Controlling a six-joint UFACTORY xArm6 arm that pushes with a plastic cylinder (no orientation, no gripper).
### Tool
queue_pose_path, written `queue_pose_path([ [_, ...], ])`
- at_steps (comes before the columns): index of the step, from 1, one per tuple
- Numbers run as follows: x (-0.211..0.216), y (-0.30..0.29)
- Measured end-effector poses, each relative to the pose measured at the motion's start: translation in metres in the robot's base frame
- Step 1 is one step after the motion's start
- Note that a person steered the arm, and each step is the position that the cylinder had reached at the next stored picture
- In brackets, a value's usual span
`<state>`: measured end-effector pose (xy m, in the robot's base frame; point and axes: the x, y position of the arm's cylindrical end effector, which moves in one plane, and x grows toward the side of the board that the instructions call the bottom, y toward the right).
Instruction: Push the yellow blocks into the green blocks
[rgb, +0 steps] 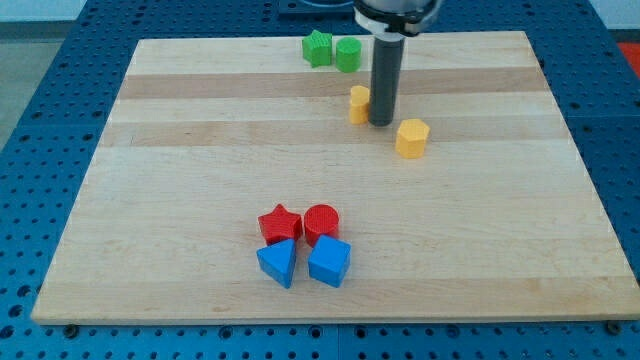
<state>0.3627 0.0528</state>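
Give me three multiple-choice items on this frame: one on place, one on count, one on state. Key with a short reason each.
1. Where do the green blocks sit?
A. near the view's top edge of the board
B. at the view's bottom left
C. beside the blue blocks

2. How many yellow blocks are on the board?
A. one
B. two
C. four

3. How does my tip stand relative to the yellow blocks?
A. between the two, right beside the smaller one
B. far off, by the red blocks
C. resting on top of the green blocks

Key: 1 A, the green star block and green round block lie at the top. 2 B, a small yellow block and a yellow hexagonal block. 3 A, my tip stands just right of the small one.
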Motion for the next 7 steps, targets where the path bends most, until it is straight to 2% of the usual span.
queue_pose_path([
  [2,-0.033,-0.029],
  [5,-0.014,-0.083],
  [7,-0.021,-0.102],
])
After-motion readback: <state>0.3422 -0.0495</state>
